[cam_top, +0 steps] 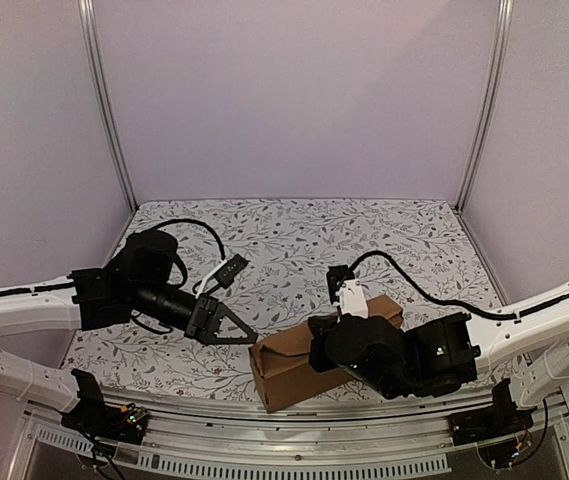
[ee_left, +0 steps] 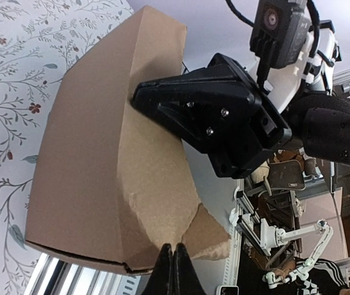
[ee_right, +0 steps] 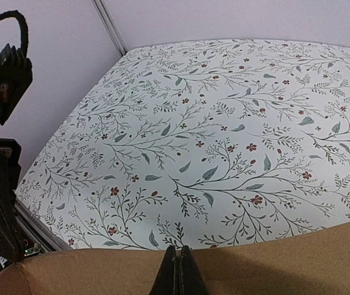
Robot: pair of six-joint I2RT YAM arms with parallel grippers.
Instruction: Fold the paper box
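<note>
The paper box (cam_top: pixel 289 362) is folded into a shallow brown carton lying near the table's front edge, right of centre. My left gripper (cam_top: pixel 253 340) is shut, its tip against the box's left end. In the left wrist view the shut fingertips (ee_left: pixel 173 251) meet the box (ee_left: pixel 101 166) near a creased end flap (ee_left: pixel 208 236). My right gripper (cam_top: pixel 317 332) is shut and rests on top of the box. The right wrist view has its shut tips (ee_right: pixel 178 253) lying over the cardboard (ee_right: pixel 273 264). Neither holds anything.
A floral cloth (cam_top: pixel 294 240) covers the table, with pale walls on three sides. A metal rail (cam_top: pixel 294 440) runs along the near edge just in front of the box. The right arm's black cable (cam_top: pixel 404 275) loops over the table behind the box.
</note>
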